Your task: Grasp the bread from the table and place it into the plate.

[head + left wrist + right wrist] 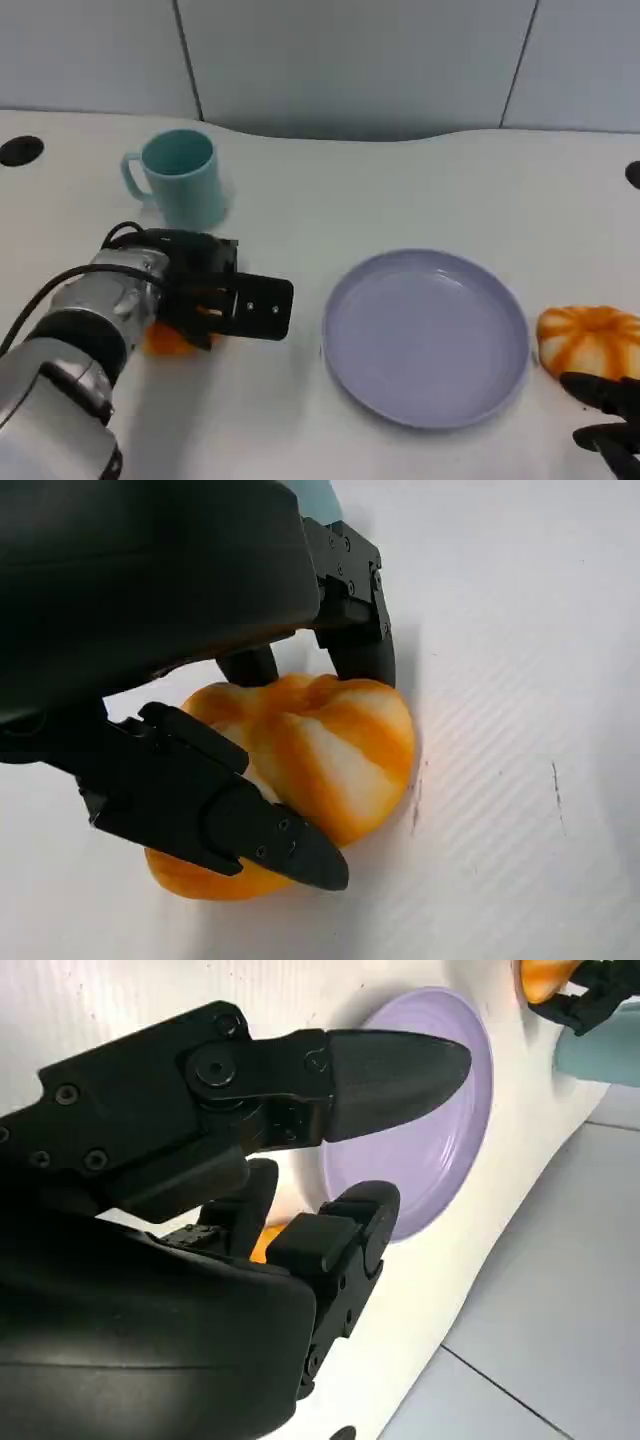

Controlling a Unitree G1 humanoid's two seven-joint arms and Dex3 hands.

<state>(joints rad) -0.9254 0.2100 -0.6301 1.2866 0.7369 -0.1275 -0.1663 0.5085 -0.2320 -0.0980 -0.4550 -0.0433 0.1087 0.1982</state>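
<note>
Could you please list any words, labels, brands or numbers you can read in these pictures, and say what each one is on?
None: no readable text in any view.
The mug, plate, both breads and table are unmarked.
The left hand and right hand show screws only.

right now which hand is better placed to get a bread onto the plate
Left. The left hand already has its fingers around a bread on the table, beside the plate. The right hand sits near the other bread with nothing in it.
</note>
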